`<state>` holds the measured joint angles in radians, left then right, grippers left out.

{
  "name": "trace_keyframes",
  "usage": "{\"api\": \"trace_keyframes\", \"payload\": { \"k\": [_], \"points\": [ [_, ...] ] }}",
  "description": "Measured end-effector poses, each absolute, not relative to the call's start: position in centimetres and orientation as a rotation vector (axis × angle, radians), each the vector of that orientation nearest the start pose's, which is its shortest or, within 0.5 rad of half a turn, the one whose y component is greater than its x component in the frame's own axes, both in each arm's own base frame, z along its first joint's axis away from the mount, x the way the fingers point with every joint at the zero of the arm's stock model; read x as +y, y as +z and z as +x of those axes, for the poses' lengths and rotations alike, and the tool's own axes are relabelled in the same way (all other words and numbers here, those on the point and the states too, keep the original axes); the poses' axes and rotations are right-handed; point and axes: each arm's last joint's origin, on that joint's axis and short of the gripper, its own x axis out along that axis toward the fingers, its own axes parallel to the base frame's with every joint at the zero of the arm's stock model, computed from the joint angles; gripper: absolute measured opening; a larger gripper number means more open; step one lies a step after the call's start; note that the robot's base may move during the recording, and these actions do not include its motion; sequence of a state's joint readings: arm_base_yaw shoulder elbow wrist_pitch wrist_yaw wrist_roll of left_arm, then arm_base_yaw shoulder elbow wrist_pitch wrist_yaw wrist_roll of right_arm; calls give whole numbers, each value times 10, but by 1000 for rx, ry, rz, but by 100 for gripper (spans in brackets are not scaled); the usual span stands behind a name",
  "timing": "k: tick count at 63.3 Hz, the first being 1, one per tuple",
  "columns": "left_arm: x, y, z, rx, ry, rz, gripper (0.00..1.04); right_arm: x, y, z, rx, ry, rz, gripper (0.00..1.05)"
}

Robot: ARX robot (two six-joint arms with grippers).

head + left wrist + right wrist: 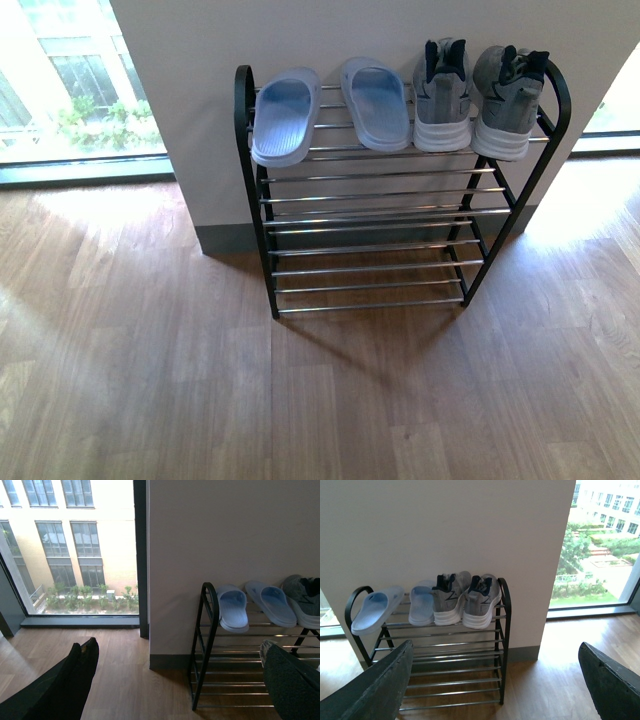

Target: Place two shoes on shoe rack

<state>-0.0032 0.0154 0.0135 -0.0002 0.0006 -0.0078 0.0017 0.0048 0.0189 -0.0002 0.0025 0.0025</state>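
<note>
The shoe rack (370, 270) stands against a white wall. On its top tier lie two pale blue slides (285, 115) (378, 100) at the left and two grey sneakers (443, 95) (508, 100) at the right. Neither arm appears in the front view. In the left wrist view my left gripper (177, 646) is open and empty, back from the rack (202, 650), the slides (232, 607) and one sneaker (302, 597). My right gripper (496, 649) is also open and empty, facing the rack (502, 630), with the sneakers (449, 600) (481, 600) and slides (375, 609) beyond.
Wooden floor (320, 400) spreads in front of the rack. The wall (350, 30) with a grey baseboard (225, 240) backs it. Floor-to-ceiling windows (70, 90) (600, 545) flank the wall on both sides. The rack's lower tiers (370, 200) hold nothing.
</note>
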Motion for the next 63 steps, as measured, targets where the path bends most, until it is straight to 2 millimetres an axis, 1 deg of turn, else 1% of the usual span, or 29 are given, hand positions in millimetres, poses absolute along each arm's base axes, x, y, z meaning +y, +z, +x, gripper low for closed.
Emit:
{"api": "trace_keyframes", "payload": {
  "k": [63],
  "points": [
    [0, 167, 98, 2, -3, -8, 95, 0, 169, 97, -12, 1, 2, 96]
  ]
}}
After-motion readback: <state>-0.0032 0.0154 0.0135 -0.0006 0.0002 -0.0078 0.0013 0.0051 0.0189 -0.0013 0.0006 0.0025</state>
